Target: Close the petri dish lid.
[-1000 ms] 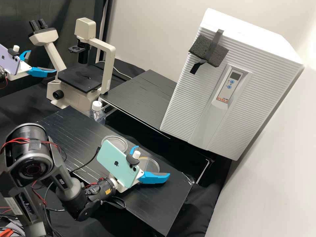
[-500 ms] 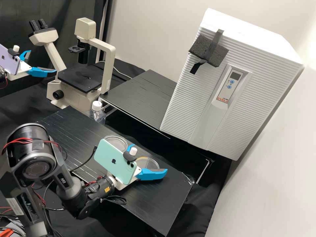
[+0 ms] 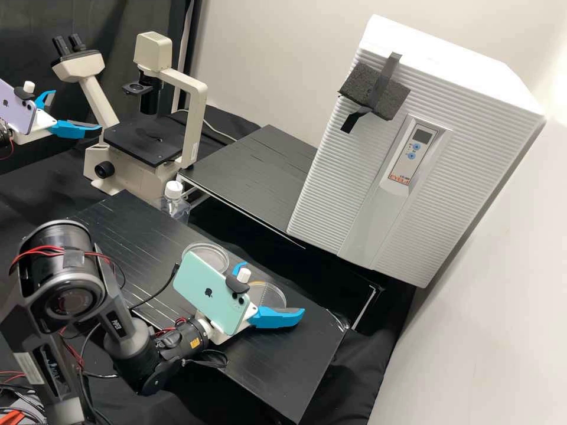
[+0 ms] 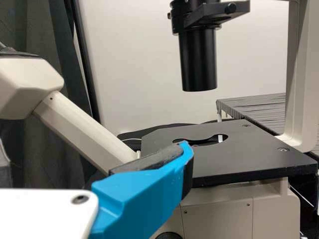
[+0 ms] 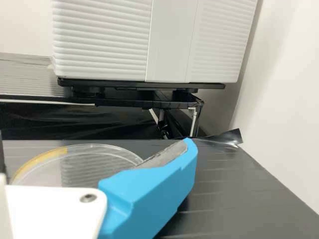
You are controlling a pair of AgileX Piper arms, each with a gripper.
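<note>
Near the pale wall (image 3: 490, 277), black benchtop (image 3: 283, 366) and white cabinet (image 3: 466, 147).

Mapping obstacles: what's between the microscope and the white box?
The top of a black stand lies between the microscope and the white box, seen in the high view.

Dark grey arm (image 3: 131, 342), looping red cables (image 3: 44, 250), white pincer (image 3: 274, 287), blue fingers (image 3: 274, 319)

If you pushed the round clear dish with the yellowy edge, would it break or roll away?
The shallow clear dish lies flat, so it would probably slide rather than roll. Its thin see-through walls look light and stiff, and might crack if squeezed hard.
</note>
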